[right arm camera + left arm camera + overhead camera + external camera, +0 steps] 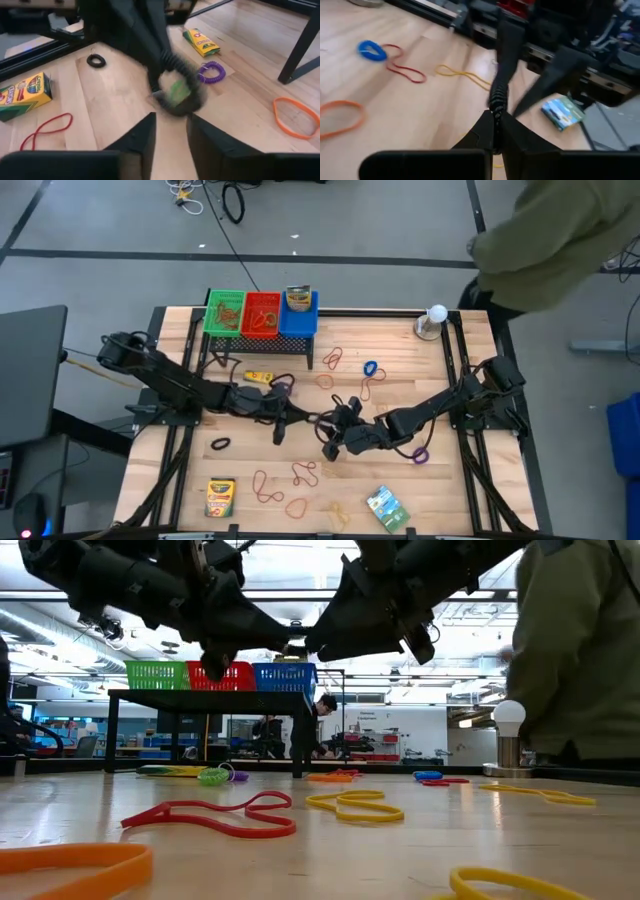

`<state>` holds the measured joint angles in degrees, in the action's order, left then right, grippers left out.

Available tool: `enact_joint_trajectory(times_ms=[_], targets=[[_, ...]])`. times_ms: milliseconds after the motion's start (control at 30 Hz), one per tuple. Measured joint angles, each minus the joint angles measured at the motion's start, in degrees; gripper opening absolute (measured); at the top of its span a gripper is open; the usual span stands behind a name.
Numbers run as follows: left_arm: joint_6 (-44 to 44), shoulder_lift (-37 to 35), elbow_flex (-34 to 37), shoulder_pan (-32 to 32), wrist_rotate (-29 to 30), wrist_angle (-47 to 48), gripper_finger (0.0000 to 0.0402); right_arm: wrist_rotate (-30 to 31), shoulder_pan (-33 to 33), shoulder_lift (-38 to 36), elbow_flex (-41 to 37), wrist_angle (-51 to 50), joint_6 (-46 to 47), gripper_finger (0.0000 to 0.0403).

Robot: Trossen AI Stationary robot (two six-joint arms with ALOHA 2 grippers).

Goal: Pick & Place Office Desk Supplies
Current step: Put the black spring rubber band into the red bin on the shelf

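From above, we see both arms meeting at the middle of the table, in front of the black wire-mesh rack (pixel 262 345) that carries the green, red and blue baskets. The left gripper (pixel 301 414) and the right gripper (pixel 334 432) are almost touching, which we read as a handover between them. Other supplies lie around this meeting point: a crayon box (pixel 220 496) and a green packet (pixel 386 505) on the side away from the rack, loose rubber bands (pixel 304 473) between them, and a purple coil band (pixel 420 454) under the right arm. In the low view both arms hang above the table in front of the rack, and red and yellow bands lie flat on the wood. In the left wrist view the left fingers (pixel 485 132) are clenched together on a black coiled band (pixel 498 97), which stands up from their tips. In the right wrist view the right fingers (pixel 145 132) stand apart, released, and the black coil (pixel 180 82) hangs beyond them from the other gripper; we think the left arm has the better reach to the baskets.
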<state>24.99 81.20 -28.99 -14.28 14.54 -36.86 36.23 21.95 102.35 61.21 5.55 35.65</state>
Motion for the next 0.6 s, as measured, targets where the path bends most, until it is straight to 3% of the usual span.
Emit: enact_joint_trajectory(times_ms=[167, 300, 433, 600], targets=[[-0.50, -6.75, 0.04, 0.00, 3.63, 9.17, 0.0015, 0.00, 0.14, -0.02, 0.00, -0.60, 0.10, 0.0154], [-0.62, -13.86, 0.04, 0.06, 7.52, 16.76, 0.0015, 0.04, 0.10, -0.02, 0.00, -1.27, 0.12, 0.0156], [-0.31, -22.01, 0.04, 0.74, 12.58, 22.42, 0.0015, 0.13, 0.05, -0.02, 0.00, -1.98, 0.12, 0.0126], [2.30, -31.56, -1.37, 5.31, 18.80, 28.33, 0.0015, 0.02, 0.04, -0.02, 0.00, -3.20, 0.10, 0.0054]])
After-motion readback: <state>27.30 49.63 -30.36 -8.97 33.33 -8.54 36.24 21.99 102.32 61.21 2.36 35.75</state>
